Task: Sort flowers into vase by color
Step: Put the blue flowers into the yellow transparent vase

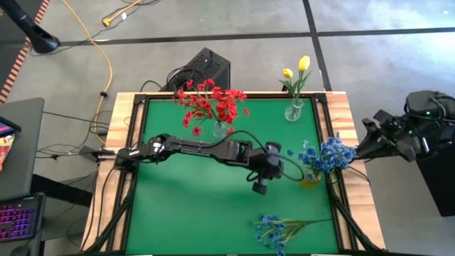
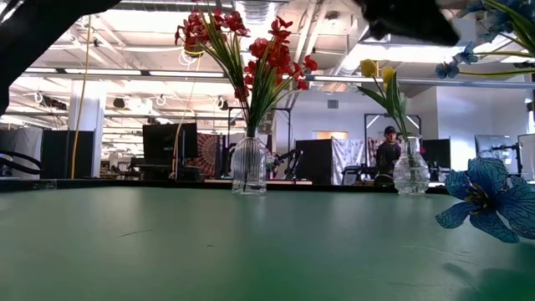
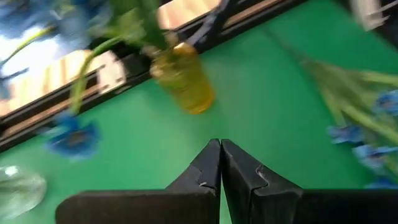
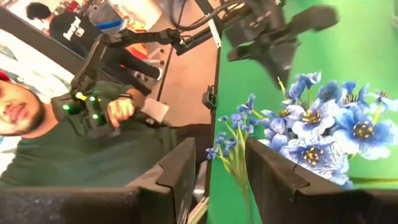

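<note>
Three vases on the green counter (image 1: 185, 213), red flowers (image 1: 210, 103) in one, yellow flowers (image 1: 297, 70) in another, blue flowers (image 1: 325, 155) in the yellow vase (image 3: 184, 79), more blue flowers (image 1: 281, 229) lying loose near the front edge, left claw (image 3: 220, 163) pressed together above the middle, right claw (image 4: 217, 171) apart off the counter's right side, person (image 4: 43, 143) nearby.

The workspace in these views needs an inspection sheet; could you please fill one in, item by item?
Surface: green mat inside a wooden-edged table.
Job's things: red flowers in a clear vase at the far edge; yellow flowers in a second clear vase; blue flowers in a yellow vase near the right edge; one blue spray lies flat on the mat at the near edge.
Clutter: nothing seen.
Grippers: left gripper over mid-mat beside the yellow vase, fingers shut, empty; right gripper off the table's right side, fingers apart, holding nothing.
Cables: yellow cord and dark leads on the floor.
Surroundings: person in a green top beside the table.
</note>
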`<action>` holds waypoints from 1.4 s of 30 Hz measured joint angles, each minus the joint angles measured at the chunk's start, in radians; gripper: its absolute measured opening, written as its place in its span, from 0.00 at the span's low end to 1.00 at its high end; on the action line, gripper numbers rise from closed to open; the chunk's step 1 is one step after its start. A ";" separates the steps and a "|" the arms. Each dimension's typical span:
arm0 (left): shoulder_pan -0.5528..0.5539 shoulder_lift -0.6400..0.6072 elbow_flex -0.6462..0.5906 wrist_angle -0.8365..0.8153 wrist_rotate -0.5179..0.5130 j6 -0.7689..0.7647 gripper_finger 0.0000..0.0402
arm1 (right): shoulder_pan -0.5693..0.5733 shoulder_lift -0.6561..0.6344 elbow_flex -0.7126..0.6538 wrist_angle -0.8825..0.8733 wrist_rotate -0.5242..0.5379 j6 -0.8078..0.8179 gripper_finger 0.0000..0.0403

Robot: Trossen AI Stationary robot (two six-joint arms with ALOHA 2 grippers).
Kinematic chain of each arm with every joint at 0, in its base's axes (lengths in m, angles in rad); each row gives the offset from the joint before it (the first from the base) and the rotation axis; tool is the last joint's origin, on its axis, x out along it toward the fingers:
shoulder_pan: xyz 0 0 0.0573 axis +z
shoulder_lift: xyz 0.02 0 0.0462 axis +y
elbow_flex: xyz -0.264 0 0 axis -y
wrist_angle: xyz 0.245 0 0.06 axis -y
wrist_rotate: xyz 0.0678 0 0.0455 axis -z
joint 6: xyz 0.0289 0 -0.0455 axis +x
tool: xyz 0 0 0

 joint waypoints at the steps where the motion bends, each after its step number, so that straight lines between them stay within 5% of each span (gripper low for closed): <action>1: -0.011 0.000 0.000 0.002 0.007 -0.008 0.00 | -0.005 0.000 0.000 0.000 0.000 -0.017 0.41; 10: -0.140 0.003 0.000 0.100 0.007 -0.140 0.00 | -0.038 0.000 0.000 0.001 -0.002 -0.105 0.41; 21: -0.293 0.118 0.000 0.554 -0.159 -0.295 0.00 | -0.037 0.001 -0.001 -0.008 -0.004 -0.157 0.41; 29: -0.304 0.243 0.000 0.820 -0.147 -0.435 0.01 | -0.038 0.001 -0.001 -0.010 -0.004 -0.197 0.41; 34: -0.304 0.291 0.000 0.865 -0.113 -0.464 0.15 | -0.040 0.000 -0.001 -0.010 -0.002 -0.199 0.41; 42: -0.291 0.313 -0.001 0.768 -0.070 -0.436 0.51 | -0.091 0.001 -0.001 -0.007 -0.002 -0.248 0.41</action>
